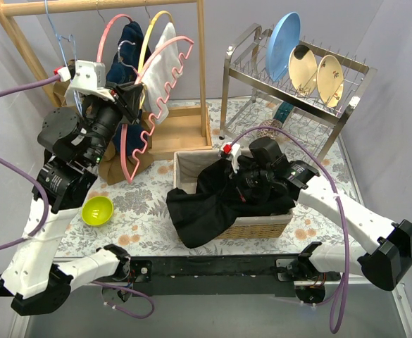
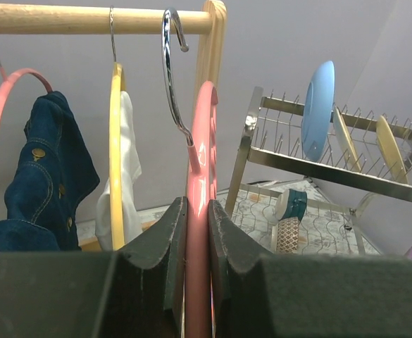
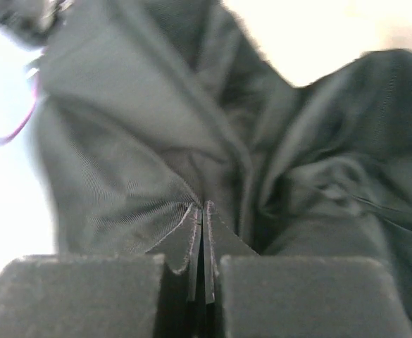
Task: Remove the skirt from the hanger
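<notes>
The black skirt point(image 1: 204, 210) lies heaped in the basket point(image 1: 260, 227), spilling over its left wall. Above the basket, the right gripper point(image 3: 202, 211) is pinched tight on a fold of the skirt. Far left of the basket, the left gripper point(image 2: 197, 211) clamps the pink hanger point(image 2: 201, 134) below the wooden rail point(image 2: 86, 18).

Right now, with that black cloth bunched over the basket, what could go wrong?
The black skirt hangs partly outside the basket; released by the right tool, it might slide onto the table. The left tool pinches the pink hanger close to the white garment; a swing could snag it.
</notes>
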Robot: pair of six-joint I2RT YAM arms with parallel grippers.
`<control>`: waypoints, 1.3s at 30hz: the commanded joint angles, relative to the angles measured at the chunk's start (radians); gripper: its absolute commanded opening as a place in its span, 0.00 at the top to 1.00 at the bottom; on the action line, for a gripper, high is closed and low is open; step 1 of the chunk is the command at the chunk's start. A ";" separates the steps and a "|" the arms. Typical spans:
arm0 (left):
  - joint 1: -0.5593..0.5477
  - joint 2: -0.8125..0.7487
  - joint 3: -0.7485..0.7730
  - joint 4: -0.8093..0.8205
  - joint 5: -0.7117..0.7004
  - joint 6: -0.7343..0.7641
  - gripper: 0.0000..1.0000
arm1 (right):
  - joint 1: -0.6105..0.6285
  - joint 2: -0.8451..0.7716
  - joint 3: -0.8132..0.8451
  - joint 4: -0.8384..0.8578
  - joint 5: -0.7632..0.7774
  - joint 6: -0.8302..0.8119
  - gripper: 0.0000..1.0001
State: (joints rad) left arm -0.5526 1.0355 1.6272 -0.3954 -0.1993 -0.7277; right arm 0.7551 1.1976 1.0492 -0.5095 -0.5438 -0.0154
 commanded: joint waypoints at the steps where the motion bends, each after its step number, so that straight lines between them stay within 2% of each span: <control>1: 0.003 0.000 0.037 0.016 -0.008 0.016 1.00 | 0.001 -0.004 0.105 0.121 0.305 0.115 0.99; 5: 0.003 -0.008 0.019 0.026 -0.026 0.011 1.00 | 0.000 -0.021 0.095 0.267 0.536 0.221 0.99; 6: 0.003 -0.009 0.007 0.030 -0.032 0.011 1.00 | -0.002 -0.026 0.072 0.320 0.635 0.235 0.99; 9: 0.003 0.003 0.005 0.030 -0.052 0.027 1.00 | -0.002 -0.046 -0.062 0.383 0.734 0.298 0.99; 10: 0.003 0.008 0.005 0.027 -0.058 0.033 1.00 | -0.002 -0.071 -0.160 0.403 0.729 0.310 0.99; 14: 0.003 0.046 0.031 0.015 -0.072 0.060 1.00 | -0.002 -0.145 -0.345 0.485 0.691 0.368 0.99; 17: 0.003 0.086 0.068 0.015 -0.068 0.074 1.00 | 0.000 -0.144 -0.330 0.387 0.690 0.376 0.99; 18: 0.003 0.103 0.082 0.015 -0.069 0.089 1.00 | 0.000 -0.138 -0.312 0.349 0.699 0.371 0.94; 19: 0.003 0.132 0.107 0.012 -0.074 0.099 1.00 | 0.000 -0.130 -0.289 0.274 0.708 0.362 0.70; 21: 0.003 0.165 0.132 0.013 -0.087 0.126 1.00 | 0.004 -0.145 -0.216 0.212 0.729 0.359 0.46; 22: 0.003 0.204 0.158 0.013 -0.104 0.135 1.00 | 0.004 -0.159 -0.198 0.198 0.726 0.353 0.25; 24: 0.003 0.242 0.184 0.013 -0.121 0.166 1.00 | 0.004 -0.212 -0.166 0.187 0.708 0.348 0.08; 25: 0.003 0.267 0.201 0.012 -0.144 0.174 1.00 | 0.004 -0.230 -0.157 0.190 0.699 0.353 0.02; 29: 0.003 0.377 0.279 0.020 -0.216 0.188 1.00 | 0.004 -0.305 -0.118 0.192 0.642 0.376 0.02; 34: 0.003 0.442 0.286 0.111 -0.193 0.194 1.00 | 0.004 -0.377 -0.107 0.233 0.587 0.402 0.02; 39: 0.003 0.544 0.398 0.130 -0.187 0.214 1.00 | 0.004 -0.435 -0.143 0.310 0.507 0.433 0.03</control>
State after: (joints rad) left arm -0.5518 1.5639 1.9282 -0.3580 -0.3836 -0.5449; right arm 0.7540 0.8047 0.9131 -0.2977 0.0429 0.3805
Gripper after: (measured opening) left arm 0.130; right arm 0.978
